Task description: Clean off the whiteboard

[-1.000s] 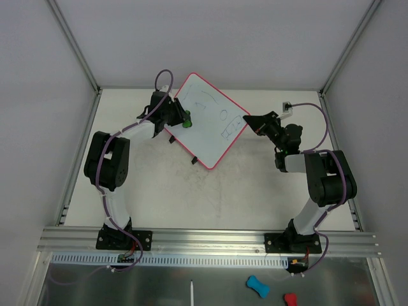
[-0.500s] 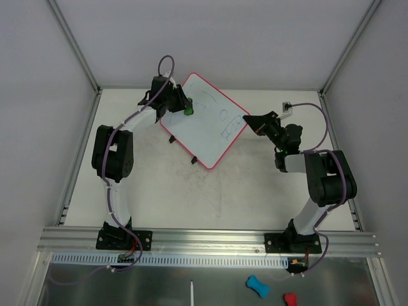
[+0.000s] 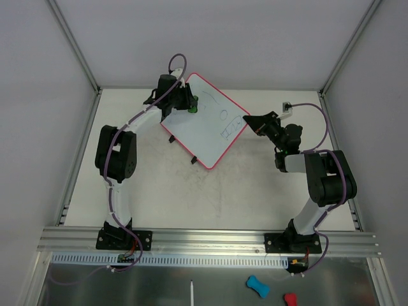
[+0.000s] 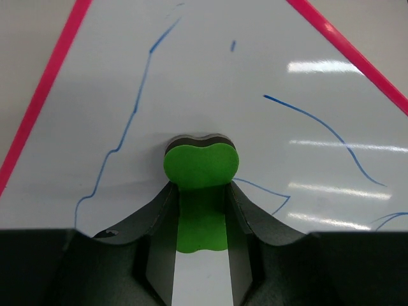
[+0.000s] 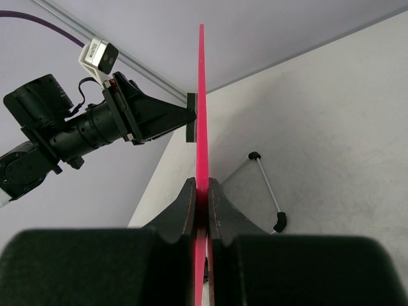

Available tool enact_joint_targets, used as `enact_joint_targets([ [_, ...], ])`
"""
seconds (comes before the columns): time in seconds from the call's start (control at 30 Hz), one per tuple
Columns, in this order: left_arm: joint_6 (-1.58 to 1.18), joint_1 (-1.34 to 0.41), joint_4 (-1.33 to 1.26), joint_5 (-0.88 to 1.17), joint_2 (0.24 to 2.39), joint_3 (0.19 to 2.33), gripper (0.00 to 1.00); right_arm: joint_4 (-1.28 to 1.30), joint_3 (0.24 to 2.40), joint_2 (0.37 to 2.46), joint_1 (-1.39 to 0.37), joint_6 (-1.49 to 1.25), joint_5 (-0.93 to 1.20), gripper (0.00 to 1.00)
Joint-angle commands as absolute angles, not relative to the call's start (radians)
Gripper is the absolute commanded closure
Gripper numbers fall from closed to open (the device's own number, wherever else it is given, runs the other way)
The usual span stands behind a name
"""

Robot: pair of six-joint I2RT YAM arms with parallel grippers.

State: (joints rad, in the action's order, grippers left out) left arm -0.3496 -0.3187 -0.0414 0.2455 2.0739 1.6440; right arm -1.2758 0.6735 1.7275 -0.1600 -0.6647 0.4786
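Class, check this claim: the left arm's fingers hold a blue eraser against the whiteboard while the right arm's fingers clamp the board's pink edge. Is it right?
Not quite: the eraser is green, not blue, as the left wrist view shows. The rest stands: the left fingers hold it against the whiteboard, and the right fingers clamp the board's pink edge.

Table, enclosure and a few loose bits on the lower shelf.
An off-white, faintly scuffed tabletop (image 3: 210, 191) sits between plain grey walls (image 3: 38, 95). Along the near edge runs a ribbed aluminium rail (image 3: 210, 237). Below it, on a shiny metal shelf (image 3: 127, 287), lie a blue bone-shaped piece (image 3: 257, 285), a small red piece (image 3: 290, 298) near it, and a thin white stick (image 3: 191, 293) further left.
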Motion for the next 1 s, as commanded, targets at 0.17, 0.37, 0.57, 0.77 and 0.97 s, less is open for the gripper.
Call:
enact_joint_targets([
  [0.17, -0.232, -0.524, -0.005, 0.216, 2.014, 1.551, 1.00, -1.351, 0.707, 1.726, -0.196, -0.629, 0.572, 1.00],
  [0.37, -0.207, -0.552, -0.005, 0.244, 2.013, 1.548, 1.00, -1.351, 0.704, 1.724, -0.199, -0.629, 0.572, 1.00],
  [0.57, -0.230, -0.522, -0.005, 0.256, 2.048, 1.618, 1.00, -1.351, 0.704, 1.723, -0.199, -0.627, 0.572, 1.00],
  [0.77, -0.221, -0.503, 0.044, 0.242, 2.082, 1.715, 1.00, -1.351, 0.706, 1.724, -0.199, -0.627, 0.572, 1.00],
  [0.97, -0.199, -0.497, 0.086, 0.252, 2.129, 1.835, 1.00, -1.351, 0.707, 1.724, -0.199, -0.629, 0.572, 1.00],
])
